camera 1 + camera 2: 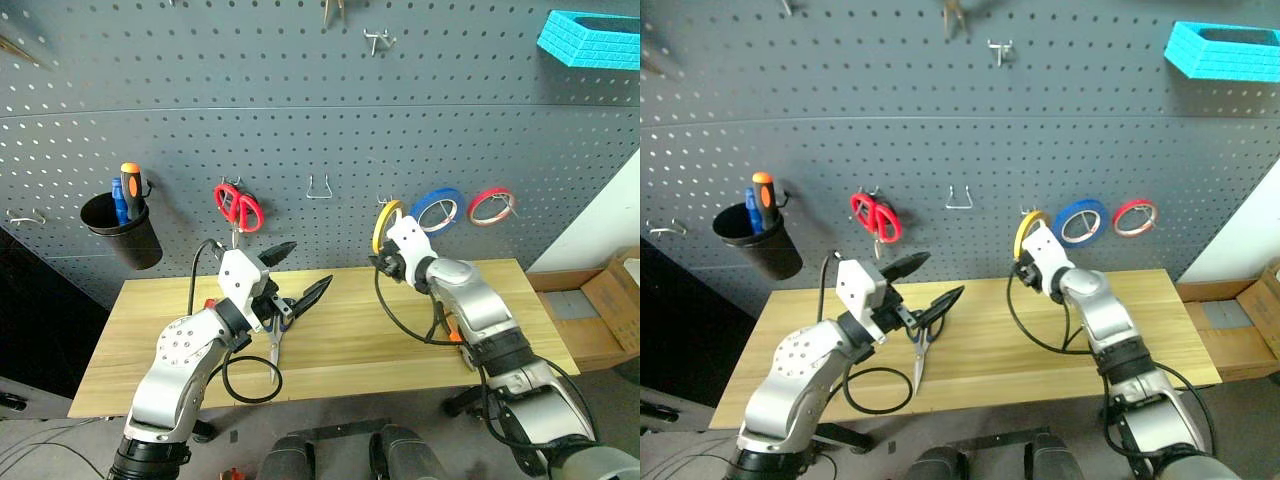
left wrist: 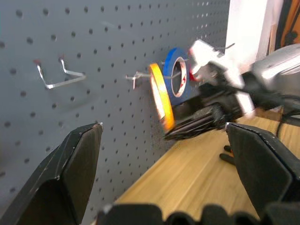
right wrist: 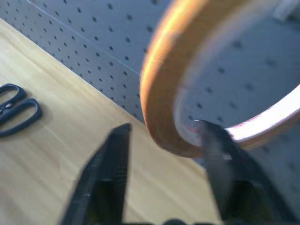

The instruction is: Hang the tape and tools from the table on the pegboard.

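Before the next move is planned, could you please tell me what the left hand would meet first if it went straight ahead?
Probably the dark grey pegboard, near the empty wire hook; depth is unclear.

The red-handled scissors (image 1: 238, 208) hang at mid-board, blades pointing down, and they serve as the marker for everything else. To their left sits a black cup (image 1: 124, 230) hooked on the panel, an orange-topped handle (image 1: 131, 185) and a blue one (image 1: 120, 197) poking out of it. Further left past the cup, a bare metal hook (image 1: 27, 216). To the right of the scissors, an empty wire hook (image 1: 319, 189); further right, a blue tape roll (image 1: 438, 209), and just beyond it a red tape roll (image 1: 491, 206). High up and far right of the scissors, a bright cyan bin (image 1: 590, 38). Low and far right, cardboard boxes (image 1: 600, 305) on the floor.
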Robot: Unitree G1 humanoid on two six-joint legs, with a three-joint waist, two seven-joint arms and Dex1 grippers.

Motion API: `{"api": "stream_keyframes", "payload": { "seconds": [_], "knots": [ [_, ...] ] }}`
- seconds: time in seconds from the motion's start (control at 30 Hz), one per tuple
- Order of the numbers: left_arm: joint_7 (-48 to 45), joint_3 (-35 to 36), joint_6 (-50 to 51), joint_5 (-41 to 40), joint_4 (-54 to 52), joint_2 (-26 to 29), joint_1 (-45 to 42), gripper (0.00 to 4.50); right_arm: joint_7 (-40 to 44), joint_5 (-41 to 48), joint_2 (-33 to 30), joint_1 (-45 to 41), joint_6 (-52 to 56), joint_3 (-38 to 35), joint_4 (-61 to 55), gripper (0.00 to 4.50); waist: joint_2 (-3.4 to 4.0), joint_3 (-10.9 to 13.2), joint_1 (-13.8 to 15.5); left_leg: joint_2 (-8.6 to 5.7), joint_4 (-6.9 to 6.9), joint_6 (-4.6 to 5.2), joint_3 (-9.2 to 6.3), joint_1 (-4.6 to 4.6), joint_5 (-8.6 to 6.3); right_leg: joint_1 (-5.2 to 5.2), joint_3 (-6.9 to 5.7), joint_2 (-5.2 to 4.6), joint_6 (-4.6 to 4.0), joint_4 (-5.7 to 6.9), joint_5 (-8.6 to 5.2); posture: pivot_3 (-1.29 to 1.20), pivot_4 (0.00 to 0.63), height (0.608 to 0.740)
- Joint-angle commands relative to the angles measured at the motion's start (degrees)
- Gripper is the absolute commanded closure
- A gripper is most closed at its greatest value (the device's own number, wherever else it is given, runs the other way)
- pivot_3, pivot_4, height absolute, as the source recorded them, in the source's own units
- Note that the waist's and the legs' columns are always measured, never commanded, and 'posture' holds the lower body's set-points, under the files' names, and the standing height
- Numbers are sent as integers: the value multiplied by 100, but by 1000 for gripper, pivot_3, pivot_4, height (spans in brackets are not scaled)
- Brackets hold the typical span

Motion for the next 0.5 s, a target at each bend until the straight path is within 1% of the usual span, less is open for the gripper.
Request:
{"api": "stream_keyframes", "payload": {
  "seconds": [0.03,0.07,0.13,0.2,0.3,0.37,0.4,0.43,0.5],
  "knots": [
    [-16,15,54,-141,-304,-9,-19,0,50,371,-126,261,138,-528,-577,927,8,8,-9,0,0,0,0,0,0,0,1,1,0,1,0,-59,188,740],
    [-25,14,64,-141,-302,-3,-16,0,32,489,-150,348,137,-712,-695,487,9,11,-8,0,0,0,0,0,0,0,1,1,0,1,0,-60,187,740],
    [-46,16,88,-142,-301,17,-8,0,97,677,-216,517,194,-919,-911,40,18,26,-10,0,0,0,1,0,0,0,2,3,1,-1,-1,-60,187,740],
    [-63,6,130,-140,-317,41,-2,0,152,781,-309,663,400,-999,-1056,40,19,31,-11,0,-1,1,4,-2,0,0,4,4,1,-3,-1,-60,184,740],
    [-139,-147,348,-28,-311,185,-6,0,2,839,-485,921,817,-1227,-1024,40,16,39,-13,1,-2,1,3,-2,0,0,3,6,1,-4,-2,-67,195,740],
    [-306,-302,851,-207,-361,365,49,0,-300,1456,-231,970,1412,-2048,-939,40,21,59,-17,1,-2,2,2,-2,0,0,4,7,1,-5,-3,-79,197,740],
    [-391,-360,1090,-317,-425,455,77,0,-406,1624,-189,986,1728,-2296,-904,40,24,67,-20,1,-2,3,3,-2,1,0,6,7,0,-4,-3,-80,199,740],
    [-477,-409,1234,-390,-476,529,101,0,-528,1688,-196,982,2047,-2441,-833,40,28,78,-21,1,-2,3,3,-3,0,0,6,7,1,-4,-3,-82,203,740],
    [-532,-483,1441,-415,-503,630,131,0,-870,1425,-384,931,2710,-2347,-523,40,28,116,-36,1,-2,3,5,-3,1,0,7,7,0,-5,-3,-86,212,740]
  ]
}}
